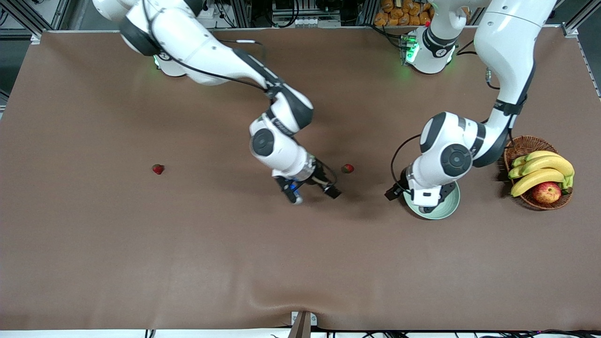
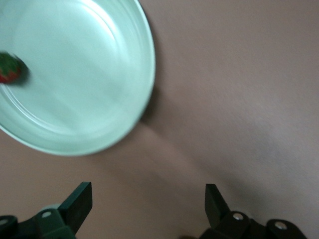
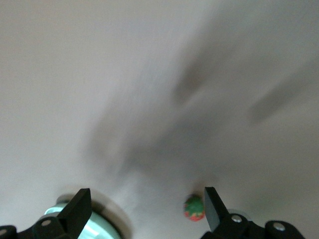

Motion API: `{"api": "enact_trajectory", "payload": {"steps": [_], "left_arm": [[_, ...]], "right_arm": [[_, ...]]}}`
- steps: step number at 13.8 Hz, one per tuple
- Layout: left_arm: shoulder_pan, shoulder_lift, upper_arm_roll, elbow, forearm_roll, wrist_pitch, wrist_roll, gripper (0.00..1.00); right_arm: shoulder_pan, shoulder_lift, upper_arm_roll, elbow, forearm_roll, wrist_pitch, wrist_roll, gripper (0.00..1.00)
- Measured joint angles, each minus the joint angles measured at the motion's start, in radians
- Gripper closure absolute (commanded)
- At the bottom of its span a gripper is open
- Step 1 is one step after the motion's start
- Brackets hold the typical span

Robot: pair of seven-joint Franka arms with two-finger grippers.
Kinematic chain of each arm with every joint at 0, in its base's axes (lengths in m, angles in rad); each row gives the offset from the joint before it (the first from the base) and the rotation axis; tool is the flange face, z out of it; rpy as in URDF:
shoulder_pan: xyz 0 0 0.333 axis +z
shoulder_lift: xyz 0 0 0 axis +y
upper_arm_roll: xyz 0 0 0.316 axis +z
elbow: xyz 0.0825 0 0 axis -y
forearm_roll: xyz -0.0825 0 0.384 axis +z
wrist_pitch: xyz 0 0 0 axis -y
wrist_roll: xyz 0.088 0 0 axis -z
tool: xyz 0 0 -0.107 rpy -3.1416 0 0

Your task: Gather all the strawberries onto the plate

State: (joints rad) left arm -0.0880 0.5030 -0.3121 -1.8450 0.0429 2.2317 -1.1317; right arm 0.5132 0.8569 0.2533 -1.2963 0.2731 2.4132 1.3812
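Nearest the front camera sits the plate (image 1: 451,209), toward the left arm's end of the table. The left wrist view shows one strawberry (image 2: 10,69) lying inside it near the rim, so I judge about a third of the job done. The left gripper (image 1: 425,202) hangs over bare table beside the plate with its jaws spread wide and nothing between them. It touches neither the dish nor the berry and is moving. The right gripper (image 1: 312,191) hovers low over bare table around the middle. Its jaws are also wide apart and empty, and its fingertips do not touch the cloth. Farther from the camera, two berries are left on the table. The second strawberry (image 1: 347,168) lies close to the right gripper, between it and the plate's end of the table. In the right wrist view it shows just inside one fingertip but is not gripped. The third strawberry (image 1: 158,169) lies well apart, toward the right arm's end. The basket (image 1: 520,146) of bananas and an apple stands beside the plate and plays no part. Both loose berries have yet to be picked up and carried to the plate, and the closer one looks the likelier next target.
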Motion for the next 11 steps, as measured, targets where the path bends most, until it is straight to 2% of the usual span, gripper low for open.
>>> {"api": "enact_trajectory", "payload": {"steps": [2, 4, 6, 11], "left_arm": [[-0.073, 0.023, -0.001, 0.032, 0.000, 0.000, -0.068, 0.00], [-0.148, 0.055, -0.001, 0.065, 0.000, 0.001, -0.148, 0.00], [-0.216, 0.084, 0.000, 0.081, 0.005, 0.004, -0.167, 0.00], [-0.319, 0.106, 0.002, 0.077, 0.150, 0.003, -0.176, 0.00]], "right_arm": [[-0.079, -0.069, 0.001, 0.002, -0.093, -0.208, -0.012, 0.00], [-0.147, -0.133, 0.000, -0.010, -0.126, -0.359, -0.104, 0.00], [-0.229, -0.221, -0.001, -0.096, -0.133, -0.402, -0.288, 0.00], [-0.438, -0.415, -0.004, -0.375, -0.138, -0.430, -0.696, 0.00]]}}
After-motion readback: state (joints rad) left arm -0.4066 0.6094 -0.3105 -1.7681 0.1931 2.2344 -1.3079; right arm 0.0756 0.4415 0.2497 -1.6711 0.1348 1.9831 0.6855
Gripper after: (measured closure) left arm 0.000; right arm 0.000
